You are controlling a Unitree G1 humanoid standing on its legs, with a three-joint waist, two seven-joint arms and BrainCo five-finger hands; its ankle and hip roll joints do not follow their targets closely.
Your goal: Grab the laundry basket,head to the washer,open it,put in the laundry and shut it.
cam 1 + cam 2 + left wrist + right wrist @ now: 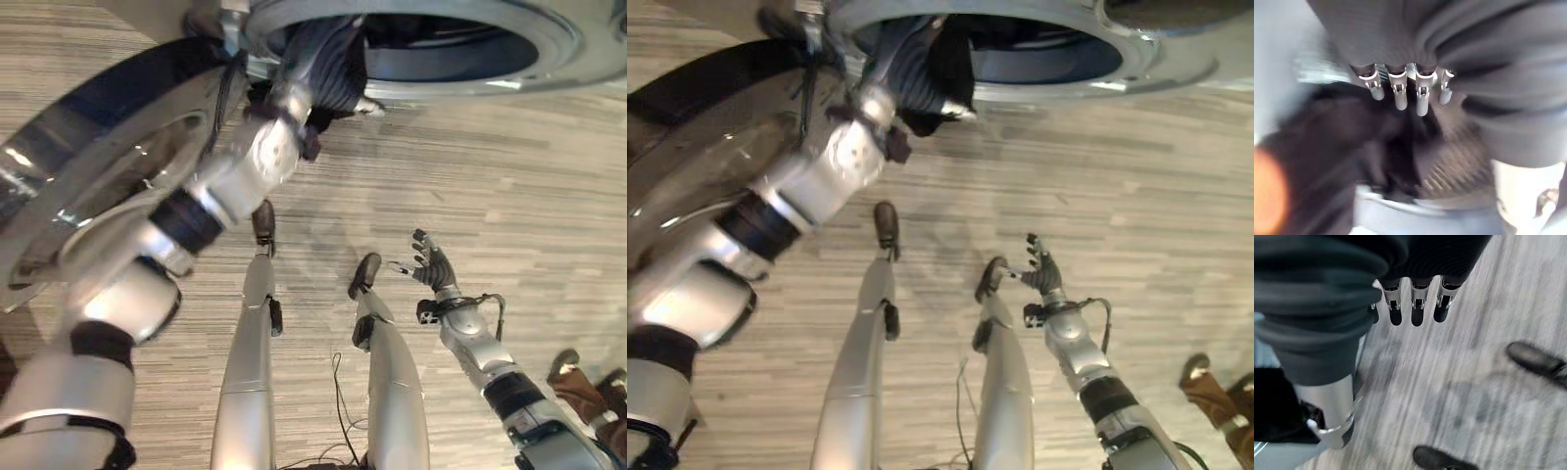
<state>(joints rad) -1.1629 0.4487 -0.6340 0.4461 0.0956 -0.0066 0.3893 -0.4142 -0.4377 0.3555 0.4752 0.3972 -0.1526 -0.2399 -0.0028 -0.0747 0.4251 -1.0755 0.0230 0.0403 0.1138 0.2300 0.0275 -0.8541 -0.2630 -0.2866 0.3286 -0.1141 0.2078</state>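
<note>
The washer's round opening [549, 49] lies at the top of the eye views, and its glass door [88, 166] stands swung open on the left. My left hand [333, 59] reaches into the mouth of the drum, its fingers [1399, 95] spread on dark laundry [926, 116] that bunches over the lower rim. More dark cloth [1352, 147] shows past those fingers in the left wrist view. My right hand [433, 264] hangs low over the wooden floor, away from the washer, open with its fingers [1418, 308] spread and nothing in it.
The open door takes up the room on my left. A person in brown trousers stands on the floor at the lower right edge. Striped wooden floor [509, 176] stretches between the washer and my right hand.
</note>
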